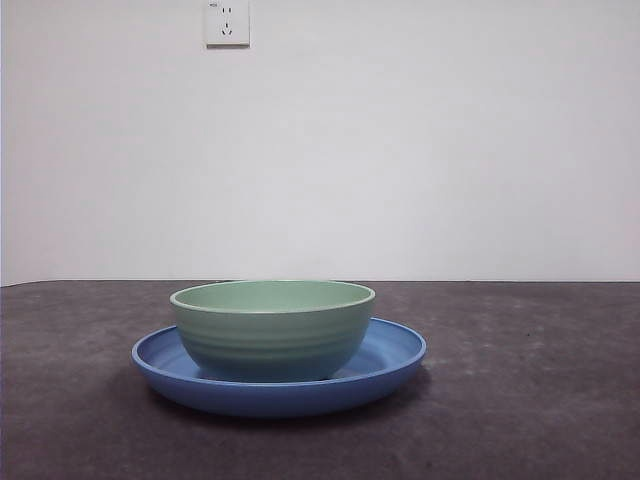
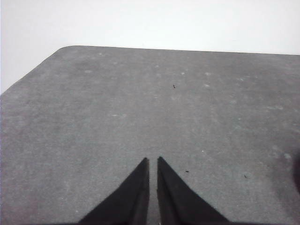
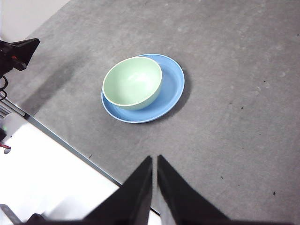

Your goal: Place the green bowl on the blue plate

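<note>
The green bowl (image 1: 272,325) sits upright inside the blue plate (image 1: 395,355) on the dark grey table, a little off the plate's centre. From the right wrist view the green bowl (image 3: 132,82) rests toward one side of the blue plate (image 3: 172,86), some way ahead of my right gripper (image 3: 154,160), which is shut and holds nothing. My left gripper (image 2: 153,161) is shut over bare table, with neither bowl nor plate in its view. Neither gripper appears in the front view.
A white wall with a power socket (image 1: 227,22) stands behind the table. The table's edge (image 3: 70,143) runs close to my right gripper, with a white floor beyond it. The other arm's black tip (image 3: 18,51) shows at the side of the right wrist view.
</note>
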`<state>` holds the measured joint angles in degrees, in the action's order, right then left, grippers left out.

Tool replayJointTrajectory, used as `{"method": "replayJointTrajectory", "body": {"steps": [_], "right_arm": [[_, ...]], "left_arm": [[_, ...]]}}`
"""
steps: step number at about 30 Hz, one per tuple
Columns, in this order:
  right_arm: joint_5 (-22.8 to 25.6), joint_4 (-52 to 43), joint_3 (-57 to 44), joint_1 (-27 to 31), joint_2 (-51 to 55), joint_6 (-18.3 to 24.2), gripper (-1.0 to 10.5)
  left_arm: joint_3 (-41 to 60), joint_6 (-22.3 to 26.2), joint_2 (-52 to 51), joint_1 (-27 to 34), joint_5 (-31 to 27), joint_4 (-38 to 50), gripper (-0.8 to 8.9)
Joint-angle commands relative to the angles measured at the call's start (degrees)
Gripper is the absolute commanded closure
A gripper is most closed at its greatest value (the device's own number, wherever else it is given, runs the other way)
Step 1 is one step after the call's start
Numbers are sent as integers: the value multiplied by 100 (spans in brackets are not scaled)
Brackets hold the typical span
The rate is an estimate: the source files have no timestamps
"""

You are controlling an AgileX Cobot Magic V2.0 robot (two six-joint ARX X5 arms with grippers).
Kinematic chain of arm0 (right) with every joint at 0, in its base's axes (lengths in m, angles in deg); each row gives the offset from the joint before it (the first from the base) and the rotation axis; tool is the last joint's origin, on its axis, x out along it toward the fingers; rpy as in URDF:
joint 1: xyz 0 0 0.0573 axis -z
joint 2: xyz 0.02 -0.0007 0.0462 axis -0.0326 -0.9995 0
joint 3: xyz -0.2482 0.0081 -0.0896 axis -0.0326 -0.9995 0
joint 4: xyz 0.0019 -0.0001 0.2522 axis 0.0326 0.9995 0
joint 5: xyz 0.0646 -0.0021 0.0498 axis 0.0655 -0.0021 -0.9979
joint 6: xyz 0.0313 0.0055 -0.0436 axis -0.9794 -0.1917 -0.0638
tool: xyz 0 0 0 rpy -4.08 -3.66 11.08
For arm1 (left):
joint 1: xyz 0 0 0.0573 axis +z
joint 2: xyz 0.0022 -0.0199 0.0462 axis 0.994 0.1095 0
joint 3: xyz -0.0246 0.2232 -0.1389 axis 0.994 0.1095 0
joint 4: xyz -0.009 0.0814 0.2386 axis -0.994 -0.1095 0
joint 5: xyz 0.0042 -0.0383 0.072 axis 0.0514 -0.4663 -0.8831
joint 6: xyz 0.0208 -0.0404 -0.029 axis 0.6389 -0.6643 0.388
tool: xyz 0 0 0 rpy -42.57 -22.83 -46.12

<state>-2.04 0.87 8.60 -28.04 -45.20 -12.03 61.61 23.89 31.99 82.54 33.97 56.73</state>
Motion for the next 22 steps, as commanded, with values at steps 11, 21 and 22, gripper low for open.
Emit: {"method": "replayJointTrajectory", "body": {"steps": [11,21,22], "right_arm": [[181,-984,-337,1537,317,903,934],[337,-4999,-3480,2385,1609,1220,934],[378,-5305,-3797,2385,1727,1217,934]], "left_arm": [[118,46,-7,4,-37,-39,787],[118,48,-7,2,-37,-39,787],[118,48,-7,2,-37,-39,787]]}}
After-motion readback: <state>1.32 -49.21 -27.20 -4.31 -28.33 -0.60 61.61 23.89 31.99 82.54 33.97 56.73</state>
